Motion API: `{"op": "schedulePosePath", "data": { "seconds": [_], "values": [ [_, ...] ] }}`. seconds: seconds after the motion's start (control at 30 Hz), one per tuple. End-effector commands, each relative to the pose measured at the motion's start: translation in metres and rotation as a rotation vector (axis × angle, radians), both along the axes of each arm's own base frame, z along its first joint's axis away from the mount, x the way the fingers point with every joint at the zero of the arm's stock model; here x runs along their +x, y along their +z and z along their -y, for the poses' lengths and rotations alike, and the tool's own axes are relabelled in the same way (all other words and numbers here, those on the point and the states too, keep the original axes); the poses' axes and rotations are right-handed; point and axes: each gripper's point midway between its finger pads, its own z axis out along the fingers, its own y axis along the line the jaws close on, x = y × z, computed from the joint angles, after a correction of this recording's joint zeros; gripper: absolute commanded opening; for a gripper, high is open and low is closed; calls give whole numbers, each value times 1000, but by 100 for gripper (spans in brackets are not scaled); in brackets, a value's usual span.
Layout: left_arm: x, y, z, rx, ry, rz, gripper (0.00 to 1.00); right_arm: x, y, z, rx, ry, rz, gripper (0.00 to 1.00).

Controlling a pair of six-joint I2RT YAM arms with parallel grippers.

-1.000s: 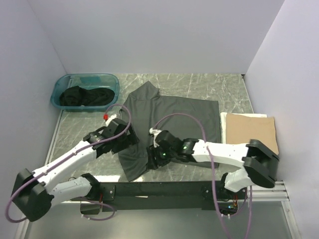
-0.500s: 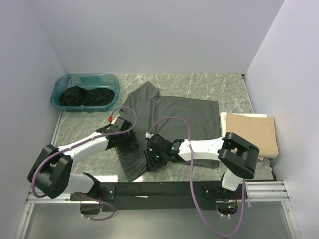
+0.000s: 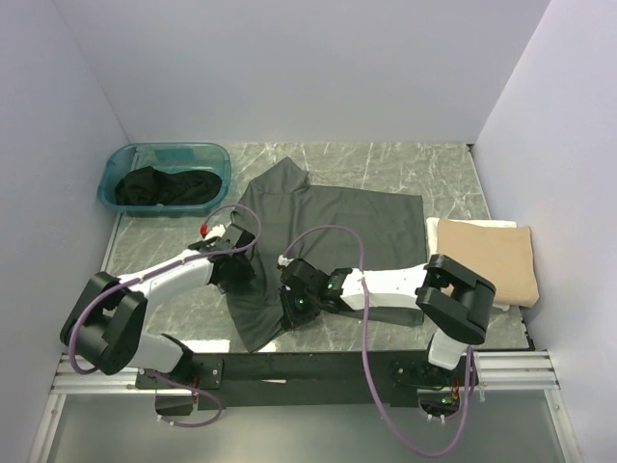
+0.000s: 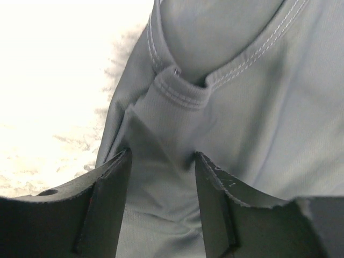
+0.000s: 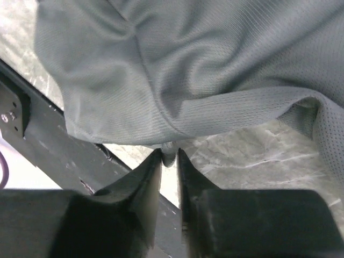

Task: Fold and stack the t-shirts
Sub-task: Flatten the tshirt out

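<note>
Listing stock on the bench [image 3: 405, 164]: one tan shirt [image 3: 487, 256], folded, at the right edge, on top of a folded white one, the two making up the stack so far. One grey shirt [image 3: 337, 227], spread mid-bench, one sleeve pointing toward the back wall, its near-left corner rumpled and reaching the bench's front edge; not yet folded. Some black shirts [image 3: 159, 186], bundled in the tub [image 3: 114, 164] at back left; their number cannot be told. On the left gripper [image 3: 234, 268] the fingers stand apart, straddling a stitched hem at the grey shirt's left side, cloth between them but not pinched. On the right gripper [image 3: 292, 307] the fingers are drawn nearly together at the shirt's near hem, a sliver of grey cloth pinched between the tips, going by the wrist view. Progress, as judged: early. Two shirts are done; the grey one is at its first fold, the left grip not yet made; the black ones are left to take out, fold and stack.
</note>
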Motion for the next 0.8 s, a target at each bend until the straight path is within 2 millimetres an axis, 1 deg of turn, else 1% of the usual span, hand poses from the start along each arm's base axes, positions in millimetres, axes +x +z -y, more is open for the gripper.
{"op": "schedulePosePath", "data": {
  "seconds": [0.0, 0.03, 0.07, 0.1, 0.13, 0.17, 0.2, 0.3, 0.33, 0.37, 0.4, 0.5, 0.6, 0.63, 0.7, 0.73, 0.77],
  "values": [
    [21, 15, -3, 36, 42, 52, 55, 2, 7, -9, 18, -12, 3, 20],
    [22, 12, -6, 59, 47, 46, 52, 3, 7, -8, 18, -14, 7, 17],
    [24, 13, -6, 65, 49, 45, 50, 3, 6, -7, 16, -17, 8, 10],
    [25, 11, -7, 72, 51, 38, 49, 4, 8, -7, 17, -20, 12, 9],
    [25, 8, -7, 78, 46, 29, 43, 3, 7, -6, 14, -19, 12, 8],
    [26, 8, -7, 78, 47, 27, 39, 3, 8, -7, 16, -20, 15, 1],
    [27, 7, -7, 81, 50, 29, 36, 4, 7, -7, 16, -19, 15, 0],
    [30, 6, -9, 95, 59, 29, 23, 2, 9, -9, 26, -8, 10, 0],
    [29, 4, -10, 101, 56, 22, 15, 2, 9, -10, 31, -3, 10, 0],
    [30, 4, -10, 105, 56, 24, 10, 2, 10, -9, 31, 0, 12, 0],
    [30, 3, -12, 111, 62, 21, 1, 3, 11, -9, 33, -5, 17, 0],
    [29, 4, -15, 125, 68, 25, 1, 4, 12, -6, 35, -12, 27, 0],
    [29, 12, -19, 110, 79, 60, 1, 3, 13, -2, 37, -15, 34, 0],
    [31, 18, -19, 97, 78, 83, 1, 3, 13, -1, 40, -15, 32, 0],
    [30, 22, -22, 76, 78, 93, 1, 2, 12, 1, 40, -12, 36, 0],
    [32, 27, -22, 59, 78, 112, 1, 1, 13, 2, 43, -8, 35, 0],
    [33, 27, -26, 51, 88, 117, 1, 0, 13, 3, 43, -6, 36, 0]
  ]
}}
